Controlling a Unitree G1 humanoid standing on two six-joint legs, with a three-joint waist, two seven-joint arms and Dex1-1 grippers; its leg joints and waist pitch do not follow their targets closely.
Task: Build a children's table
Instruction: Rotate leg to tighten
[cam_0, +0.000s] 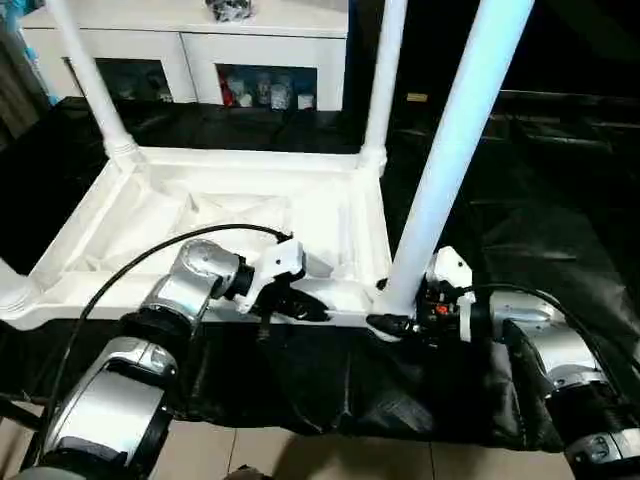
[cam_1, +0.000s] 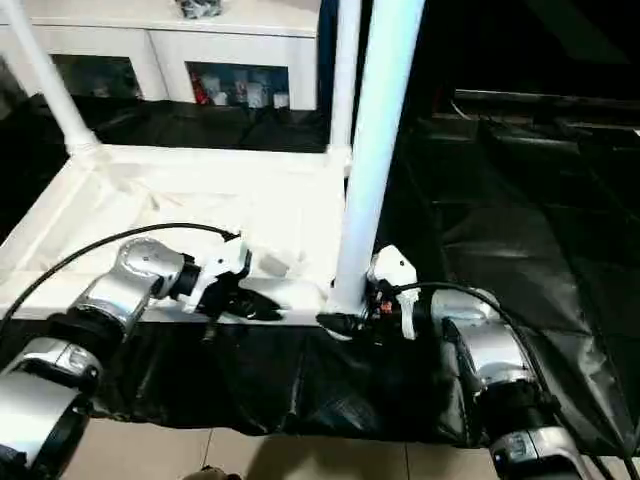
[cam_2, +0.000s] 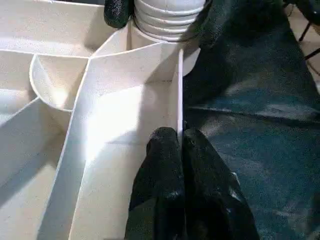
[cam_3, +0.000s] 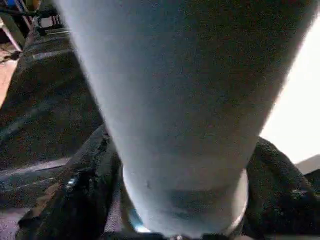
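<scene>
Seating the near-right leg (cam_0: 455, 150) looks like the step in hand — the children's table (cam_0: 215, 215) lies upside down on the black-sheeted bench (cam_0: 520, 200), ribbed underside up. Two far legs already stand in their corner sockets: far-left leg (cam_0: 88, 75) and far-right leg (cam_0: 385, 75). A near-left corner socket (cam_0: 15, 295) shows at the edge, but whether a leg is in it I cannot tell. Right pincer (cam_0: 405, 318) pinches the near-right leg low down, just above its socket, one finger each side. Left pincer (cam_0: 290, 305) is pressed together on the near rim wall of the tabletop, steadying it; its fingers (cam_2: 165, 165) straddle the thin wall. Left to do, by my guess — press this leg fully home, check the fourth corner, flip the table upright. Behind the bench stands a white cabinet with glass doors (cam_0: 200, 60); pale floor tiles (cam_0: 330, 455) show below the bench edge.
</scene>
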